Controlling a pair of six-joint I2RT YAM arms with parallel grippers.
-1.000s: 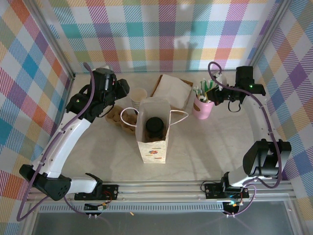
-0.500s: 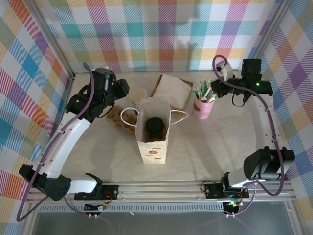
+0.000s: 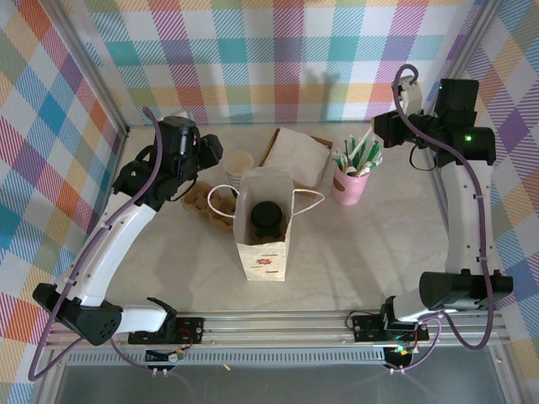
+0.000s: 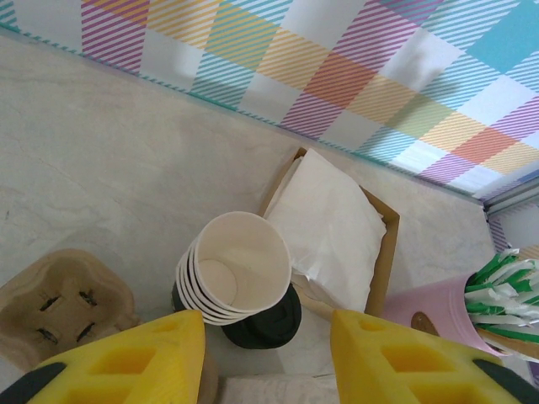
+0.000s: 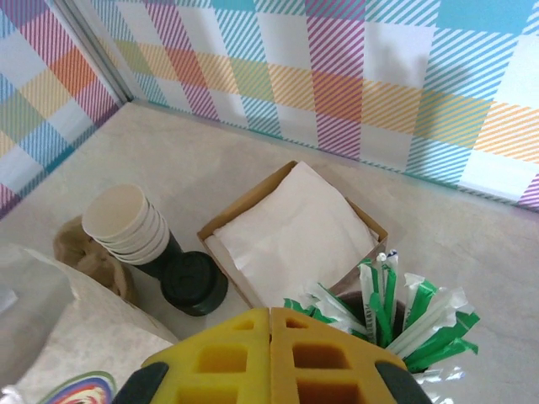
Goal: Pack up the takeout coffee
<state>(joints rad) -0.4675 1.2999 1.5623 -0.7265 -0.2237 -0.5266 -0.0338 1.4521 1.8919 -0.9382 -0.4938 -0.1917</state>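
Now the coffee cup (image 3: 268, 217) sits inside the upright white paper bag (image 3: 263, 257) in the middle of the top view, its black lid showing through the bag's open mouth. Up and to the left of the bag, the left gripper (image 4: 268, 349) hangs with its yellow fingers spread and nothing between them, over a stack of lidless cups (image 4: 236, 271) beside a box of napkins (image 4: 333, 223). At the upper right, the right gripper (image 5: 269, 328) is pressed closed on a stick above the pink cup of sticks (image 3: 349, 187).
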